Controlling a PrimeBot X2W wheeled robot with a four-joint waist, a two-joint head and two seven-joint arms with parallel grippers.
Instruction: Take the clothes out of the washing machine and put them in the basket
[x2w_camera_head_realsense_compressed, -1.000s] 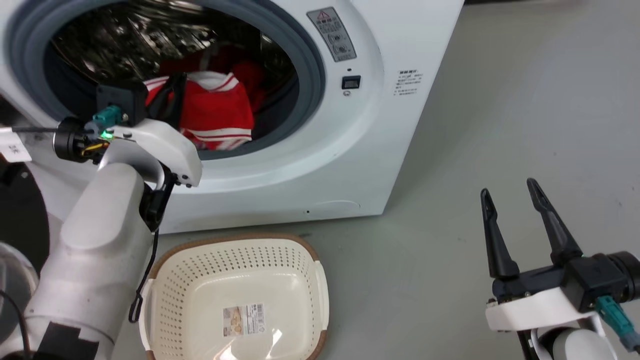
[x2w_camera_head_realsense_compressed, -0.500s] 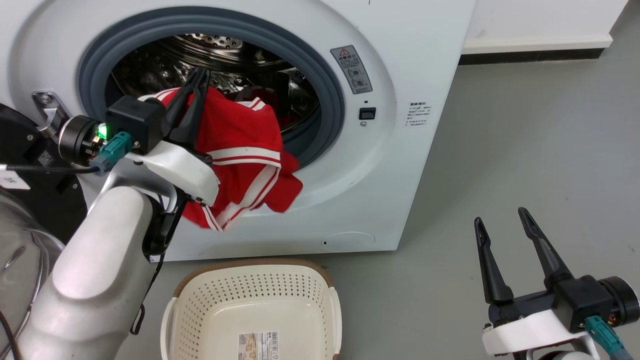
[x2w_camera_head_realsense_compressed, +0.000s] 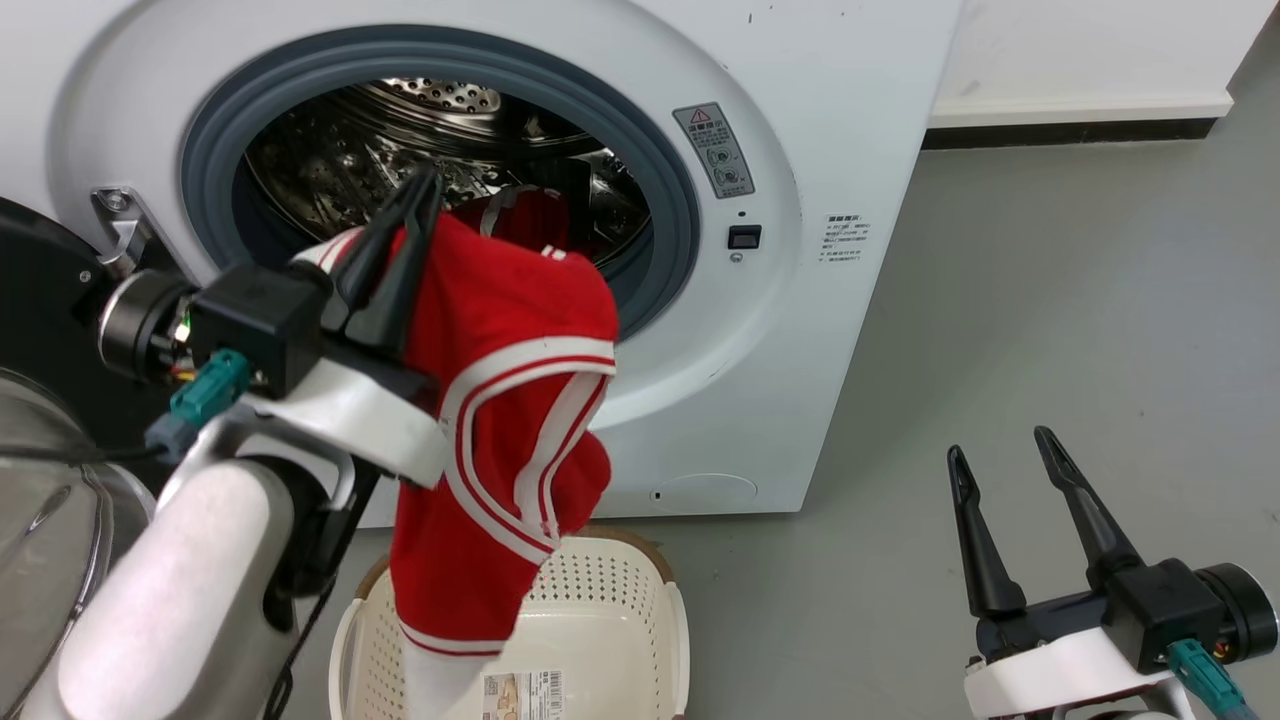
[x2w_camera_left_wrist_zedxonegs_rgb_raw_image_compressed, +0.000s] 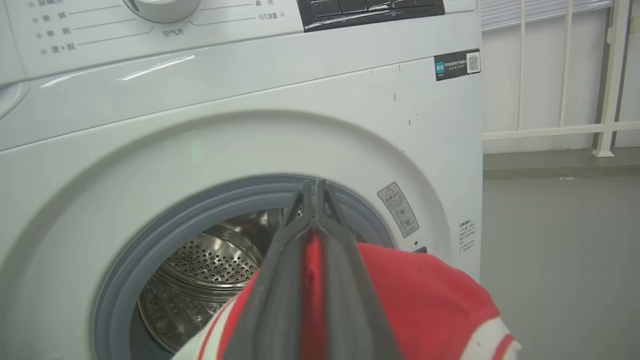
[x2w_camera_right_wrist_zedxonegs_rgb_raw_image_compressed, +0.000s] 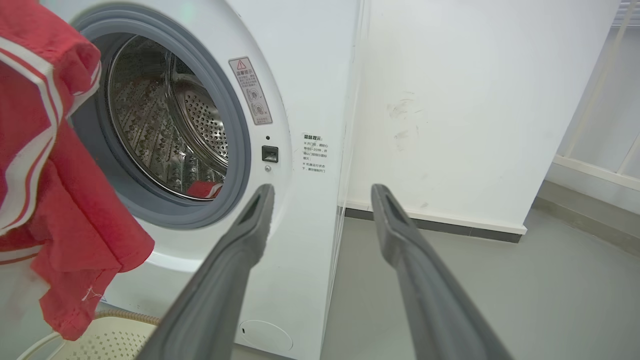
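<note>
Hanging from the left gripper (x2w_camera_head_realsense_compressed: 425, 190), fingers clamped on it: red garment (x2w_camera_head_realsense_compressed: 500, 400), white stripes, clear of the washing machine (x2w_camera_head_realsense_compressed: 820, 120) porthole, lower end above the basket (x2w_camera_head_realsense_compressed: 620, 600) at 6 o'clock. Right gripper (x2w_camera_head_realsense_compressed: 1000, 445), 4 o'clock, fingers spread wide, empty; open floor (x2w_camera_head_realsense_compressed: 1050, 300) around it.

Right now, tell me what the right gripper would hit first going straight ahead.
Probably the washing machine: the right gripper aims at its white front, beside the round opening, near the corner. Depth is unclear; it might slip past to the wall.
</note>
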